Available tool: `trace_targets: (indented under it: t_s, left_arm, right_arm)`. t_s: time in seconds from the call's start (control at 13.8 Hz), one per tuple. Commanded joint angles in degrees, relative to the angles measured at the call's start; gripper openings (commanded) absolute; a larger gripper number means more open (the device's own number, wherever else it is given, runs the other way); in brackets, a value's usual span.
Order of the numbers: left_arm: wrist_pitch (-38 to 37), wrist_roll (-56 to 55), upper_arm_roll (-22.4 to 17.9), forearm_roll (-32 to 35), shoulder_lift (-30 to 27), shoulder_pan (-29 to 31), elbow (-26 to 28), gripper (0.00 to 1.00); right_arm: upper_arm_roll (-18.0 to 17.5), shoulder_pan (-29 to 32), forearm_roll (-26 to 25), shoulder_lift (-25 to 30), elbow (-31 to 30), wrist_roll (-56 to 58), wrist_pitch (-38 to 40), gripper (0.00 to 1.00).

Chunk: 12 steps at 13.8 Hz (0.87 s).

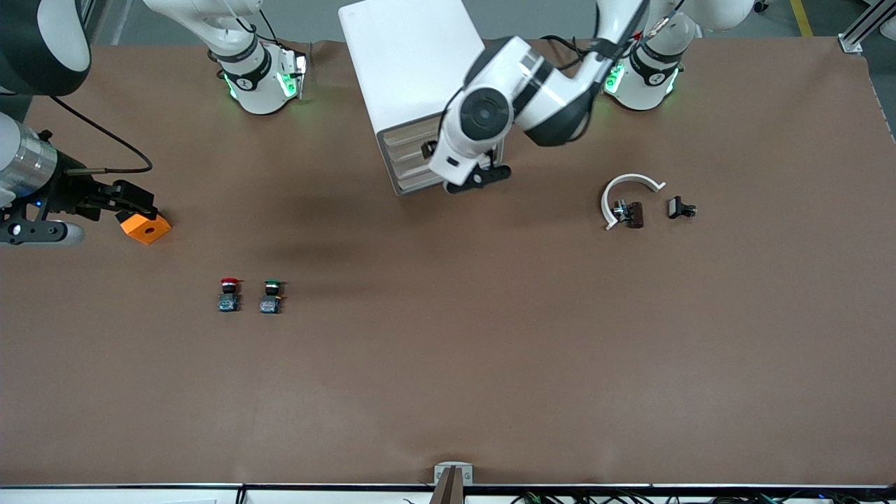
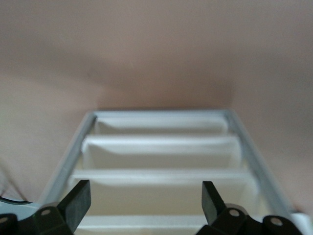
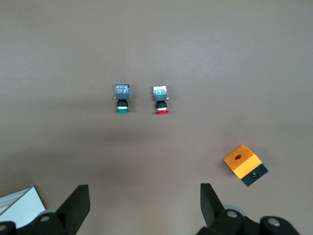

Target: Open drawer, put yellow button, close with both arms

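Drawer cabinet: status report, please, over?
Left hand open at the drawer cabinet front. Right hand open by the orange block. Yellow button not in sight.

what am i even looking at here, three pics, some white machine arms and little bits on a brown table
These are two white robot arms bolted to a brown table, each ending in a two-finger gripper. The wide picture looks down from a high camera facing them; the other two come from cameras on each arm's wrist.

The left gripper is open in front of a white drawer cabinet, holding nothing. The right gripper is open too and empty, up over the right arm's end of the table.

On the table lie a red-capped button beside a green-capped button, an orange block, a white curved piece and two small dark parts. No yellow button shows.
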<state>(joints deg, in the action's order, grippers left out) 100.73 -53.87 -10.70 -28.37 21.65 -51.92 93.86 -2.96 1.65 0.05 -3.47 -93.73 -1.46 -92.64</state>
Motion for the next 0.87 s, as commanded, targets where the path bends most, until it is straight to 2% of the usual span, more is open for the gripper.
trace_targets:
  t_s: [0.0,0.15,0.22,0.36,0.51,0.65,0.8]
  left_arm:
    - [-2.7,0.3,0.3,0.4,-0.5,10.8,-4.9,1.0]
    - [-2.7,1.0,0.4,4.6,-0.5,18.6,-8.3,1.0]
    - [-2.6,2.8,0.4,8.8,-0.5,21.0,-9.2,1.0]
    - [-2.6,8.3,0.4,18.6,-1.2,24.2,-9.7,1.0]
    - [-2.7,13.2,0.3,25.3,-2.0,26.0,-11.2,1.0]
    - [-3.6,16.6,0.4,28.2,-4.8,27.8,-11.2,1.0]
    - [-6.8,18.0,0.4,28.3,-8.0,29.8,-11.2,1.0]
  right_arm:
    - [-0.6,0.4,-1.2,1.2,-1.4,0.6,-0.8,1.0]
    - [-0.7,0.4,-1.2,1.2,-1.4,0.7,-1.0,1.0]
    - [-0.8,0.4,-1.3,1.2,-1.4,0.6,-1.1,1.0]
    - [-1.0,0.3,-2.1,1.2,-1.4,0.6,-1.1,1.0]
    - [-1.0,-0.2,-2.1,1.2,-1.4,0.2,-1.1,1.0]
    - [-1.0,-0.6,-2.1,1.2,-1.4,0.0,-1.1,1.0]
    - [-1.0,-0.8,-2.2,1.2,-0.9,0.0,-1.1,1.0]
